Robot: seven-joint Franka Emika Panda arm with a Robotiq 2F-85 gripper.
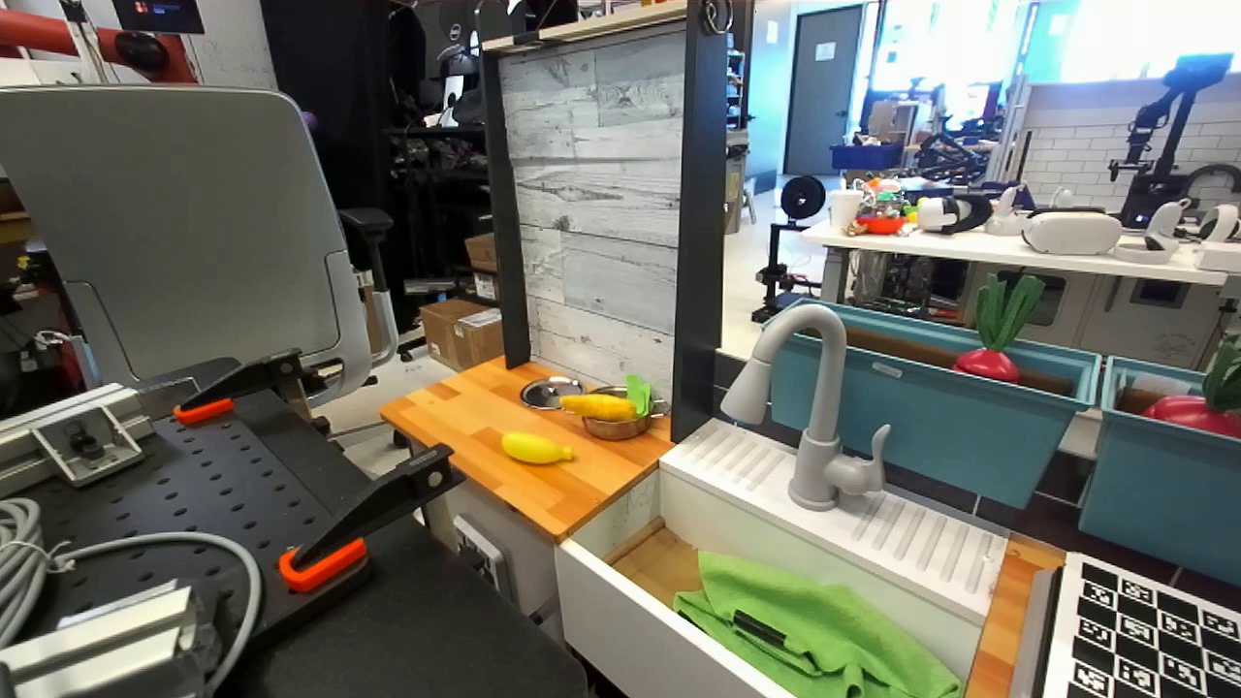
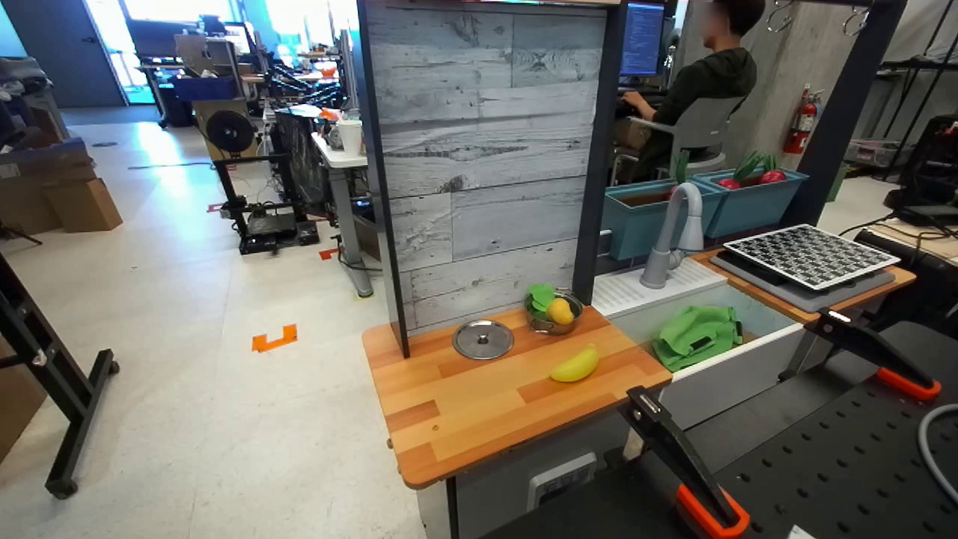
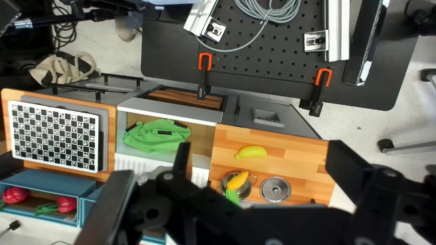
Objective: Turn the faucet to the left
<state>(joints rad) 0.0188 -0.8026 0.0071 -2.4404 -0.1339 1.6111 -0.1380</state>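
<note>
The matte-grey gooseneck faucet stands upright on the white ribbed ledge behind the sink; it shows in both exterior views (image 1: 827, 412) (image 2: 663, 247). In an exterior view its spout arches toward the left, and its small side lever (image 1: 879, 456) points up on the right of the base. In the wrist view only a blurred grey part of the faucet (image 3: 157, 173) shows beside the left finger; the rest is hidden by the gripper. My gripper (image 3: 259, 151) is open and empty, high above the counter, far from the faucet. It is not in the exterior views.
The white sink (image 1: 669, 630) holds a green cloth (image 1: 824, 620). On the wooden counter (image 2: 456, 397) are a banana (image 2: 576, 364), a pot (image 2: 555, 323) with toy food and a metal lid (image 2: 483, 340). Teal planters (image 1: 931, 407) stand behind the faucet. A tall panel (image 2: 486, 165) rises beside it.
</note>
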